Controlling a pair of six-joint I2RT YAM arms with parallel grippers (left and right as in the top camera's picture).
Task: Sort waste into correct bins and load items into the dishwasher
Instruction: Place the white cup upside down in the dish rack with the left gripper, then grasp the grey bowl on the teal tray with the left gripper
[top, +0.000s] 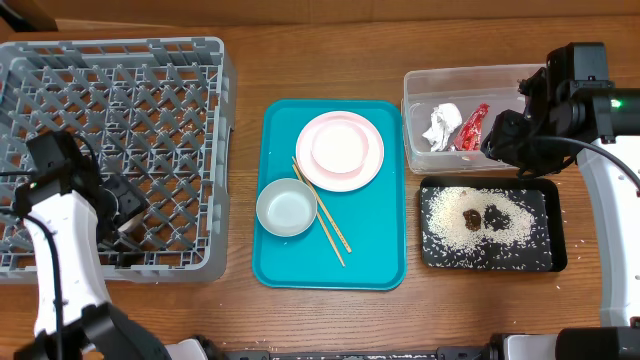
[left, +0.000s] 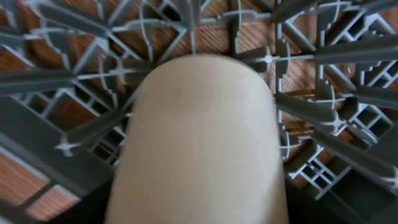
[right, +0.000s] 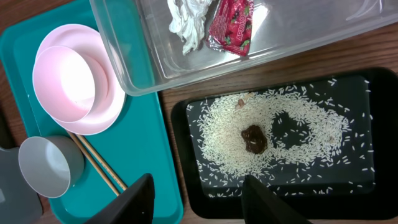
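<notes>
My left gripper (top: 122, 203) is low inside the grey dish rack (top: 150, 90), opening around a small white cup (left: 199, 143) that fills the left wrist view above the lattice (left: 311, 74). My right gripper (right: 199, 199) is open and empty, high over the gap between the clear tub (top: 412, 120) and the black tray (top: 556, 250). The tub holds a crumpled napkin (top: 441, 126) and a red wrapper (top: 472, 127). The black tray holds rice (top: 450, 220) and brown lumps (top: 484, 216). A plate (top: 372, 160), small dish (top: 338, 146), grey bowl (top: 286, 207) and chopsticks (top: 330, 225) lie together.
These dishes sit on a teal serving tray (top: 380, 260) in the middle of the wooden table, between the rack and the bins. The right arm's body (top: 580, 100) hangs over the tub's right end.
</notes>
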